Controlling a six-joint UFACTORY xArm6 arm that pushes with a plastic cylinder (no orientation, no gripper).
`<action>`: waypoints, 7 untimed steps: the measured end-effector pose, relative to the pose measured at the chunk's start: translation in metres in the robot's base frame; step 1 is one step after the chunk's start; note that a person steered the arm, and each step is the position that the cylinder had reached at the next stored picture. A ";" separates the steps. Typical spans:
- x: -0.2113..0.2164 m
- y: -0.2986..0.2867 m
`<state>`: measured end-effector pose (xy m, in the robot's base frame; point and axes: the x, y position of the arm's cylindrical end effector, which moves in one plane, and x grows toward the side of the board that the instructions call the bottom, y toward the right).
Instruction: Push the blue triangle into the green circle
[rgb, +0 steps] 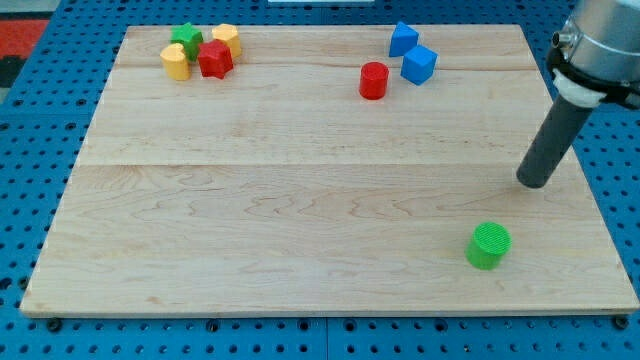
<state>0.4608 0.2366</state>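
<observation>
The blue triangle (403, 39) lies near the view's top, right of centre, touching a blue cube (419, 64) just below and to its right. The green circle (488, 245), a short cylinder, stands at the lower right of the board. My tip (533, 183) rests on the board at the view's right, above and to the right of the green circle and well below the blue triangle. It touches no block.
A red cylinder (373, 80) stands left of the blue cube. At the top left sits a cluster: a green star (186, 40), a red star (215, 59), and two yellow blocks (175, 61) (227, 38). The wooden board (300, 200) lies on a blue pegboard.
</observation>
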 end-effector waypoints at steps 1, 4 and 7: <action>-0.040 0.001; -0.137 -0.076; -0.269 -0.055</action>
<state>0.1920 0.1812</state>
